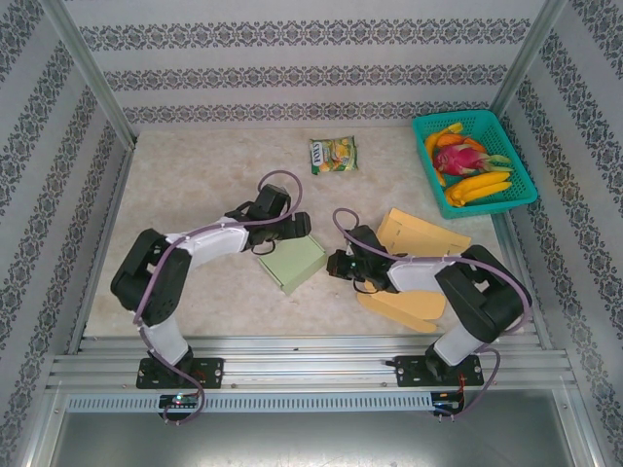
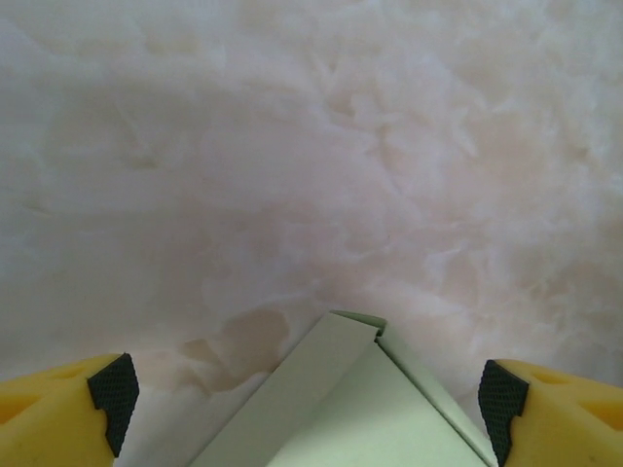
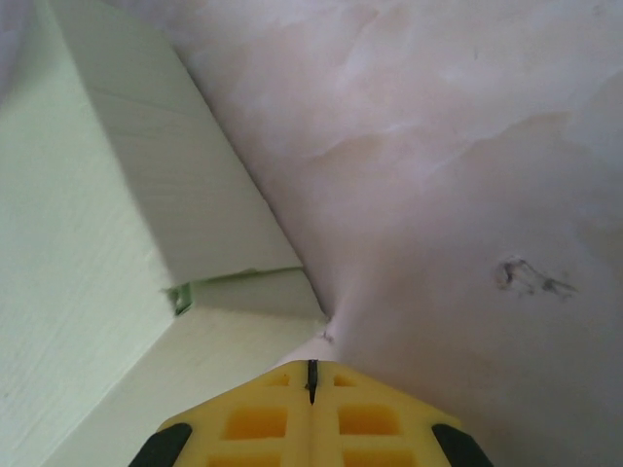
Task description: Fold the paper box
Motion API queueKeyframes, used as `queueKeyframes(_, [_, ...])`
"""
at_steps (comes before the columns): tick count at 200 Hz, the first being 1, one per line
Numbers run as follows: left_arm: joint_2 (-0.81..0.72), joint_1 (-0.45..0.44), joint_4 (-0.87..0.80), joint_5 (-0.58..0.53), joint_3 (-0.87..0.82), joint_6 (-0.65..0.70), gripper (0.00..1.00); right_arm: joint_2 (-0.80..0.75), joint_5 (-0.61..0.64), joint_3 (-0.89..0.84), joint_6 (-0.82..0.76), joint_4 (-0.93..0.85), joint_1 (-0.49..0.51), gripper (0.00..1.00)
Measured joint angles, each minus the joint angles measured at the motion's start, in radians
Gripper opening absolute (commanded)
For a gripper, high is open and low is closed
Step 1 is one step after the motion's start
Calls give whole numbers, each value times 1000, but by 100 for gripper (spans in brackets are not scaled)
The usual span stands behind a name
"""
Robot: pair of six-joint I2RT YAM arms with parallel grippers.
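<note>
The pale green paper box lies folded up on the table between the two arms. My left gripper hovers over the box's far edge, open wide. In the left wrist view a corner of the box points up between the spread black pads, with nothing gripped. My right gripper is at the box's right side. In the right wrist view its yellow fingers are pressed together, the tips low at the foot of the box wall, next to a corner seam.
Flat tan cardboard sheets lie under and behind the right arm. A snack packet sits at the back centre. A teal basket of fruit stands at the back right. Metal frame posts and patterned walls surround the table.
</note>
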Motion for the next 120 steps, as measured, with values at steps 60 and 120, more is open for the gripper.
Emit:
queueKeyframes(60, [64, -19, 135, 99, -31, -31, 84, 74, -81, 19, 22, 82, -53, 0])
queueKeyframes(120, [63, -75, 198, 9, -56, -62, 82, 126, -232, 44, 66, 89, -107, 0])
